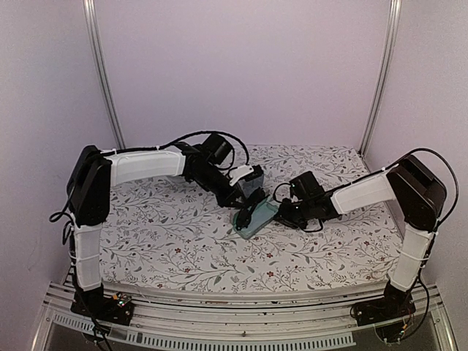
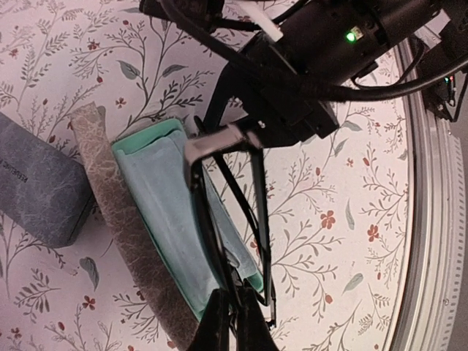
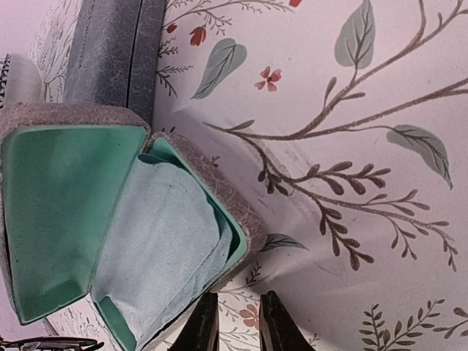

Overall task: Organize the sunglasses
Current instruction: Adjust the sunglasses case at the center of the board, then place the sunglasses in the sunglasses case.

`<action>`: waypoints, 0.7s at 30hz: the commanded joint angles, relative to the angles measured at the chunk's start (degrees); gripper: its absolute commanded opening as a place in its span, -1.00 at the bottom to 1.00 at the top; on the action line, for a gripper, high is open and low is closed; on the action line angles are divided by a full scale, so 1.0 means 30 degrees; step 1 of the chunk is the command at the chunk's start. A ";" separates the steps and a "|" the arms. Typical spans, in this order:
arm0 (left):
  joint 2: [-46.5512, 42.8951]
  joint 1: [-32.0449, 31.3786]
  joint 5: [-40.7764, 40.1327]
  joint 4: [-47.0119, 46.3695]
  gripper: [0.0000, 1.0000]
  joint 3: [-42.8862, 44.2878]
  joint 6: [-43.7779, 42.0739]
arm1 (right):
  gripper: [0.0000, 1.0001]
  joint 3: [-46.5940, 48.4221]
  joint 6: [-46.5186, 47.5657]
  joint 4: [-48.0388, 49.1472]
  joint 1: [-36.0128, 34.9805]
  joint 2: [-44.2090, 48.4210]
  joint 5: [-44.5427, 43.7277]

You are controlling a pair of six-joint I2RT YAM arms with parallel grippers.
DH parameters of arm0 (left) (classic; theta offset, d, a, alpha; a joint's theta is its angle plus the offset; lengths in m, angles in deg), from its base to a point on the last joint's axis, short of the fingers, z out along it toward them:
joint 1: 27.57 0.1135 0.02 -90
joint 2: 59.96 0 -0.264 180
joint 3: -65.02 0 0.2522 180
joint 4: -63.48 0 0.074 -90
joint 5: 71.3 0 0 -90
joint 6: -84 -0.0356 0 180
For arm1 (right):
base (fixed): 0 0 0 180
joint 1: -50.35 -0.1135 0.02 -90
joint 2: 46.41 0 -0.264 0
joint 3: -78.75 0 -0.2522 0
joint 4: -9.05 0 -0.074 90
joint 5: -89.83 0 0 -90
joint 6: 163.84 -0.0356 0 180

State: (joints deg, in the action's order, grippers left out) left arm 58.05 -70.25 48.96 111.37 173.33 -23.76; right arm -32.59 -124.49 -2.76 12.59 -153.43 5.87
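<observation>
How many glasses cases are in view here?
2. An open tan-grey case with green lining lies mid-table under the sunglasses held in the left tool. A closed blue-grey case lies right beside it. Others could be hidden behind the arms.

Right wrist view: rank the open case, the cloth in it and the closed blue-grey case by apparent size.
1. open case
2. light blue cloth
3. closed blue-grey case, cut off at the edge, so unsure
</observation>
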 commanded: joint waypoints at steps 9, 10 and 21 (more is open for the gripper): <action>0.1969 -0.1415 -0.3273 0.3627 -1.00 0.3858 0.0755 | -0.60 -0.2688 -0.0719 0.1052 0.0084 0.2521 0.0622; 0.2167 -0.1404 -0.3405 0.3844 -1.00 0.4131 0.0825 | -0.60 -0.2943 -0.0832 0.1088 0.0008 0.2687 0.0739; 0.4228 -0.1478 -0.6046 0.6099 -1.00 0.6861 0.1784 | -0.60 -0.4097 -0.2344 0.2148 -0.1029 0.3385 0.1434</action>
State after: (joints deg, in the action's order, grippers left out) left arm 69.09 -74.71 34.56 125.44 191.55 -20.19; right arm -44.31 -129.43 0.93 10.45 -144.60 8.93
